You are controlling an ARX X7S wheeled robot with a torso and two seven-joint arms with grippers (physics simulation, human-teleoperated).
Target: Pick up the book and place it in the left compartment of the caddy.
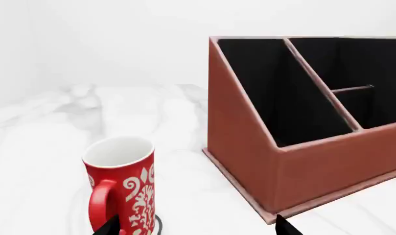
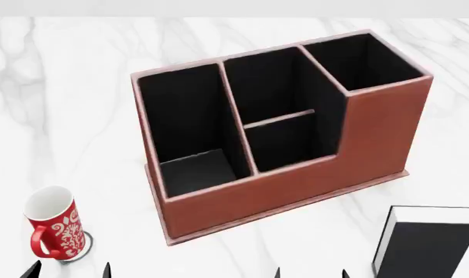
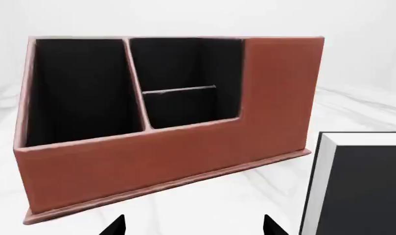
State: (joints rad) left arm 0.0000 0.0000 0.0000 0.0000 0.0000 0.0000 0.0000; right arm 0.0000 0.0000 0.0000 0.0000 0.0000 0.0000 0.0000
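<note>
The reddish-brown caddy [image 2: 296,179] stands on the marble table, and its left compartment [image 2: 189,124] is a long black-lined section with nothing in it. The black book [image 2: 428,243] with white page edges stands upright at the front right, also in the right wrist view as the book [image 3: 364,188]. My right gripper [image 2: 310,273] is open near the front edge, left of the book and apart from it. My left gripper [image 2: 68,271] is open just in front of the red mug [image 2: 55,229]. The caddy [image 3: 165,161] fills the right wrist view.
The red patterned mug [image 1: 123,188] stands on a round coaster, left of the caddy's [image 1: 302,171] corner. White marble tabletop [image 2: 64,87] spreads around the caddy. A pale wall rises behind it in the wrist views.
</note>
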